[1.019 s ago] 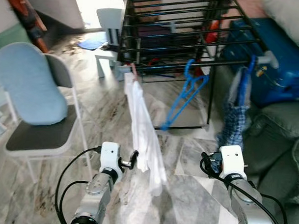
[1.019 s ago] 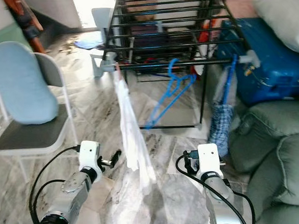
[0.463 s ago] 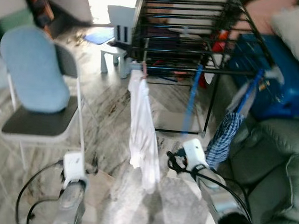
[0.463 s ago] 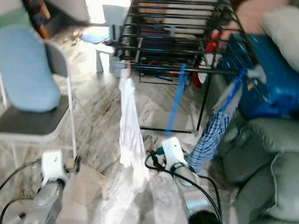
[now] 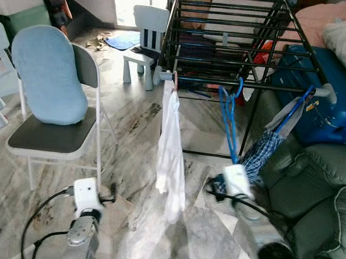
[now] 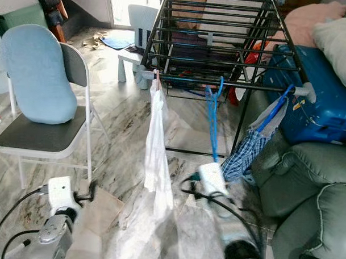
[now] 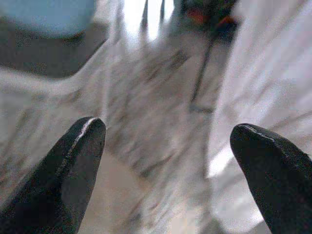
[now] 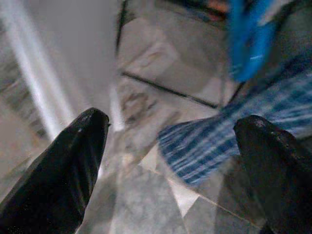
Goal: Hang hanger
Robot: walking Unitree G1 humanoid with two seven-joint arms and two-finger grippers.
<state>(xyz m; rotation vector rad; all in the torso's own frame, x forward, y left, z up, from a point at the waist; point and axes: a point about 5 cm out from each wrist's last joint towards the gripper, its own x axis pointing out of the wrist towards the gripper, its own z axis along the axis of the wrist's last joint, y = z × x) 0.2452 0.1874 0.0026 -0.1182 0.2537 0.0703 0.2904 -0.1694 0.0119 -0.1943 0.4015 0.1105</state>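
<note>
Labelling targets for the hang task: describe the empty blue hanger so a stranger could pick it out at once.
Start at the black drying rack standing between the folding chair and the green sofa. Three things hang off its front bar: a white shirt, the blue hanger in the middle, and a blue checked garment at the sofa-side corner. The hanger alone carries no cloth, just a bare blue frame.

Rack front rail (image 5: 243,83) at 12 o'clock is occupied L to R by white garment (image 5: 171,152), blue hanger (image 5: 230,123) and plaid cloth (image 5: 262,152); gaps between them are narrow. Open marble floor (image 5: 127,125) at 11 o'clock, between garment and folding chair (image 5: 51,108), gives widest passage. Sofa (image 5: 316,191) blocks 2–4 o'clock; blue case (image 5: 324,106) closes off 1 o'clock.
</note>
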